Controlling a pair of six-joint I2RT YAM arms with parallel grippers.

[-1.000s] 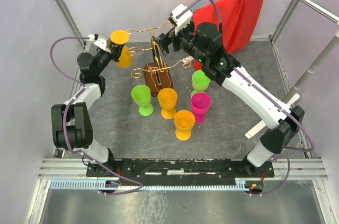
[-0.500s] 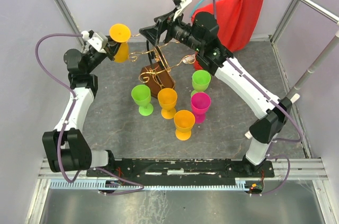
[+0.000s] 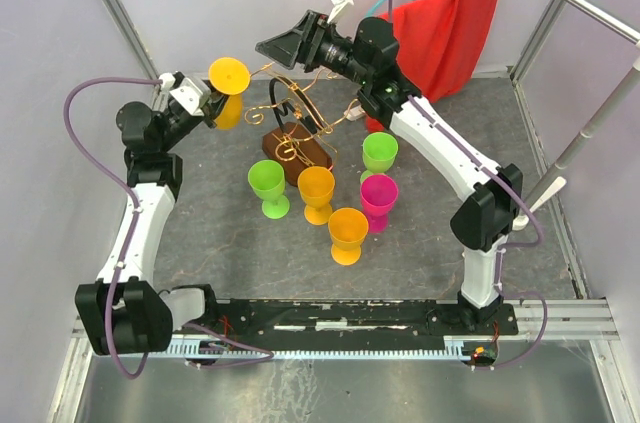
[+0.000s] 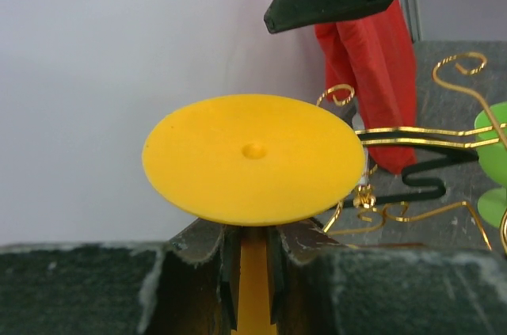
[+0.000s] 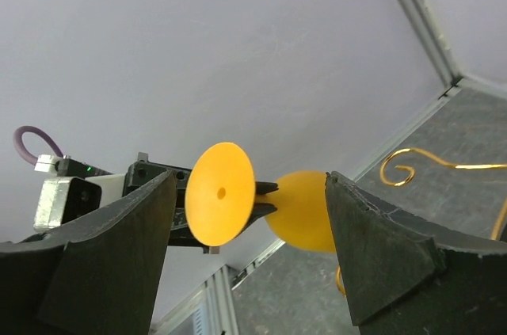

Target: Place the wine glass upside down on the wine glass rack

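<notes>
- two grippers of mine are raised over the far half of the table (image 3: 200, 223), and only one of them carries anything.
- my left gripper (image 3: 207, 103) is pinched narrow on the stem of the orange wine glass (image 3: 228, 74).
- the wine glass is upside down, its round foot on top and its bowl hanging below my fingers (image 4: 198, 268).
- it is up in the air, just left of the rack (image 3: 292, 108) and near its curled gold arms. i cannot tell whether it touches the wire.
- my right gripper (image 3: 283, 46) is spread wide with nothing between its fingers. it hangs above the top of the rack and points left toward the wine glass.
- in my right wrist view, the foot and bowl of the wine glass show in the gap between my two dark fingers.
- the rack's thin gold wires curl out over its dark brown base (image 3: 302, 155), which sits on the table.
- five more glasses stand upright on the table in front of the rack:
  - a green glass (image 3: 268, 186) on the left
  - a second green glass (image 3: 379, 151) on the right
  - an orange glass (image 3: 316, 190) between them
  - a pink glass (image 3: 379, 198)
  - a second orange glass (image 3: 348, 233) nearest my bases
- a red cloth (image 3: 450, 28) hangs behind my right arm.
</notes>
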